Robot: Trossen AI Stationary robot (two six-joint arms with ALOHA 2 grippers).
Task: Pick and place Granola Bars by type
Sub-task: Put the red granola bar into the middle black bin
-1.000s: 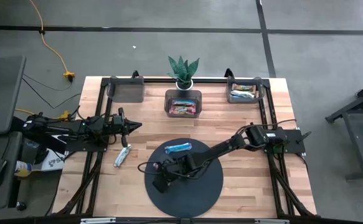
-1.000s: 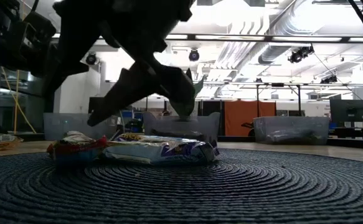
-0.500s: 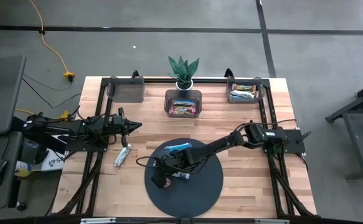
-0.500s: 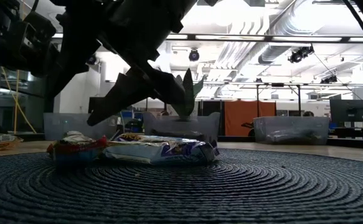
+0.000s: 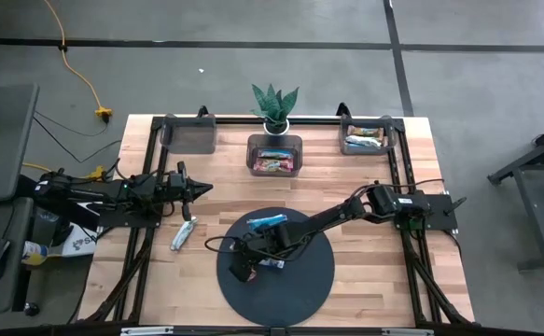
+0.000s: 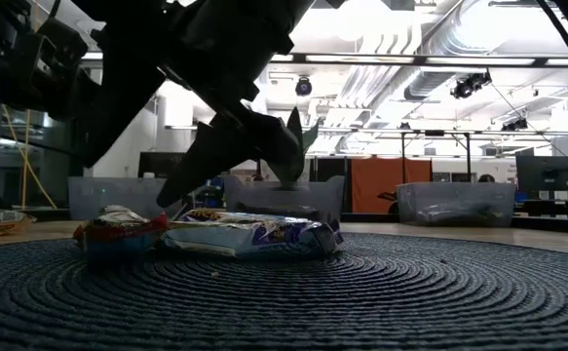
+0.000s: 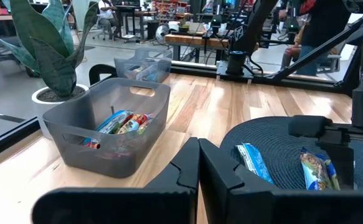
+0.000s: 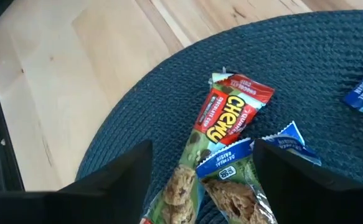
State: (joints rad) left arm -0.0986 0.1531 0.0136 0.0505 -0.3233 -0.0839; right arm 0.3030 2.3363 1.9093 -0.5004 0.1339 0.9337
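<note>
A: Since the earlier frame, the right gripper (image 5: pixel 250 263) has been swung a little toward the back of the round mat (image 5: pixel 299 280), and its fingers have been spread wider.

B: Jaw state now?

A: Fingers are seen wide apart, nothing clamped. Two bars are framed between them in the right wrist view: a red-wrapped bar (image 8: pixel 226 117) and a blue-wrapped bar (image 8: pixel 243 171), overlapped at one end, both lying flat on the mat.

B: Contact with the bars?

A: Cannot be told. In the low view the fingers (image 6: pixel 235 146) are seen hanging above the bars, apart from them.

B: Other bars?

A: A second blue bar (image 5: pixel 267 221) is left on the mat's far side, well apart from the gripper. A silver-green bar (image 5: pixel 184 232) is lying on the bare table (image 5: pixel 365 280), left of the mat. Red-pink bars (image 5: pixel 274 161) are held in the middle bin (image 5: pixel 274 143); more bars (image 5: pixel 365 143) are held in the right bin (image 5: pixel 367 122). The left bin (image 5: pixel 188 132) looks empty.

B: Left arm?

A: The left gripper (image 5: pixel 202 189) is parked over the table's left side, fingers pressed together, nothing held. A potted plant (image 5: pixel 275 105) is set behind the middle bin.
</note>
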